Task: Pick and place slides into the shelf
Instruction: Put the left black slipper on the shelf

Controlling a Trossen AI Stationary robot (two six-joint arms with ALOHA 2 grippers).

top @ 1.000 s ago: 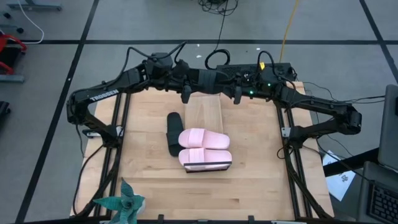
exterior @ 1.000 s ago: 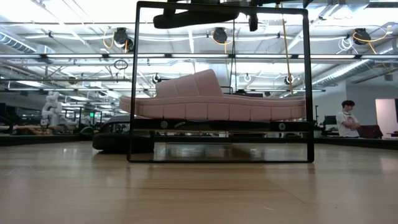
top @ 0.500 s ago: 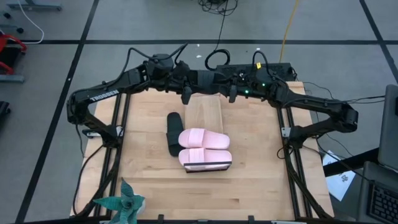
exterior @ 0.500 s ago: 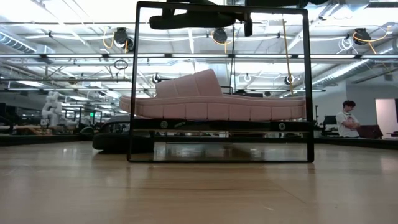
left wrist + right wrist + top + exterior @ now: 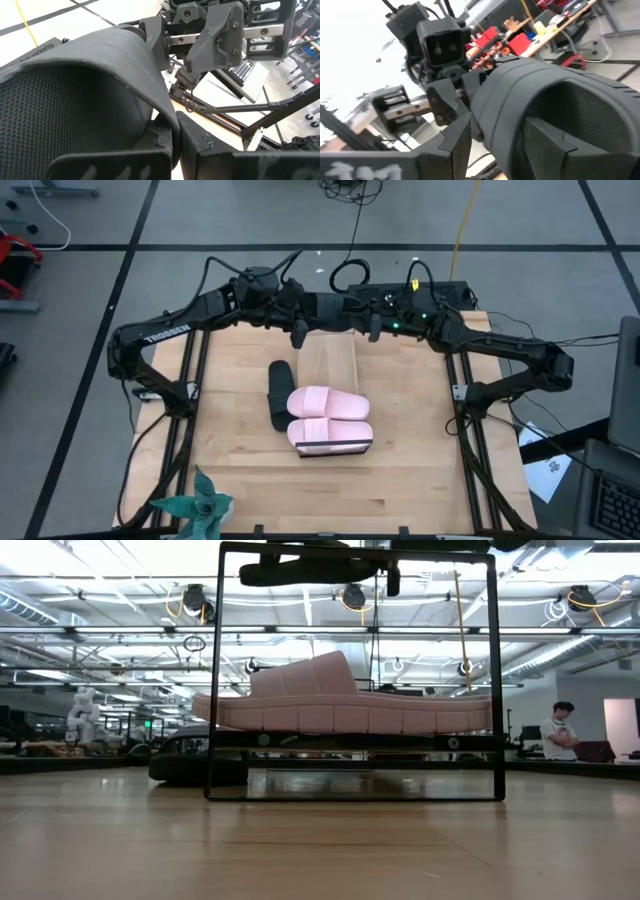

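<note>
Two pale pink slides (image 5: 330, 416) lie side by side on the near end of the shelf (image 5: 330, 360); one also shows in the low view (image 5: 340, 705). One black slide (image 5: 277, 395) lies on the table, left of the shelf. The other black slide (image 5: 305, 570) is held high over the shelf's far end between both grippers. My left gripper (image 5: 177, 150) and my right gripper (image 5: 505, 150) face each other, only the left shut on this slide (image 5: 75, 100). My left gripper pinches the black slide's wide strap at its edge (image 5: 162, 117), one finger (image 5: 110, 162) under the strap's mesh lining and one outside. It comes level from the table's left. The slide is lifted clear. My right gripper is part open around the same slide's strap (image 5: 520, 100) from the table's right, about level. One finger (image 5: 555, 145) shows inside the strap's mesh hollow, the other (image 5: 455, 145) outside. The slide hangs clear of the shelf and table.
The shelf's dark metal frame (image 5: 355, 550) stands as a tall rectangle around the pink slide in the low view. A teal paper plant (image 5: 195, 505) sits at the near left corner. Bare tabletop (image 5: 420, 430) lies right of the shelf. A person (image 5: 560, 730) stands far behind.
My right gripper has gone a little toward the table's left, closer to my left gripper. The held black slide has shifted slightly the same way and stays aloft.
</note>
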